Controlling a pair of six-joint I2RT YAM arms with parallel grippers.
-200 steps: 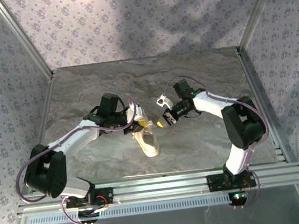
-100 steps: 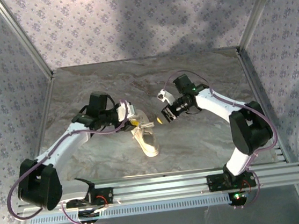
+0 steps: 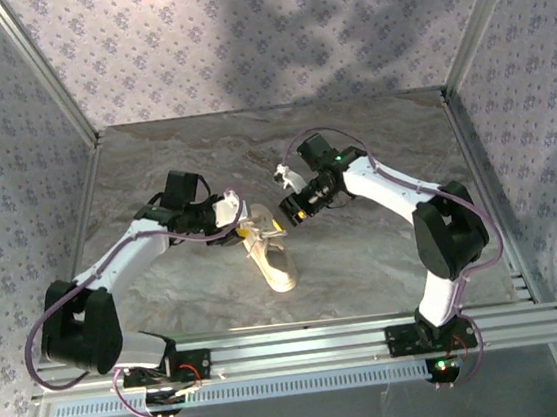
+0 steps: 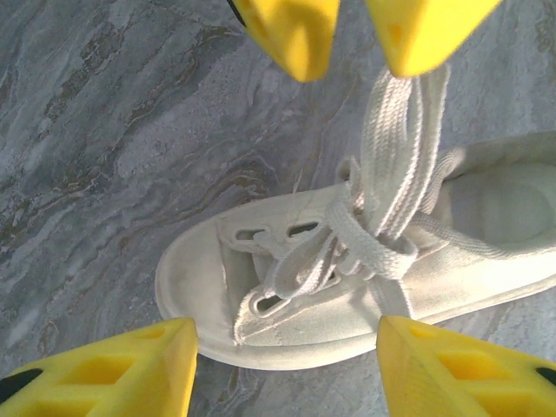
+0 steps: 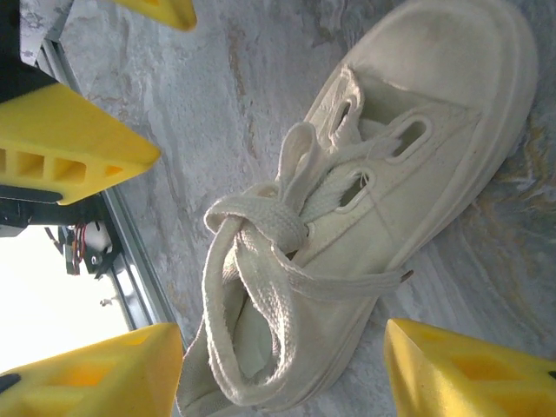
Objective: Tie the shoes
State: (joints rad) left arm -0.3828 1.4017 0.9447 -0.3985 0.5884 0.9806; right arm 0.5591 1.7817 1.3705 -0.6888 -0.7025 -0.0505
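The cream-white sneaker [image 3: 275,261] lies on the marble table, toe toward the back. Its white laces [image 4: 382,252] are crossed into a loose knot, and a long loop [image 5: 252,347] lies over the shoe's opening. My left gripper [image 3: 246,230] hovers over the toe from the left; in its wrist view the left gripper [image 4: 288,347] is open, its yellow fingers [image 4: 113,369] straddling the toe [image 4: 204,269]. My right gripper [image 3: 287,213] is at the toe's right; in its wrist view the right gripper [image 5: 285,343] is open over the loop, holding nothing.
The grey marble tabletop [image 3: 365,259] extends around the shoe. Aluminium rails [image 3: 304,346] run along the near edge by the arm bases. Patterned walls and frame posts [image 3: 42,74] enclose the left, right and back sides.
My right gripper has swung left, closer to the shoe's toe. My left gripper has pulled back slightly to the left. The shoe has stayed in place.
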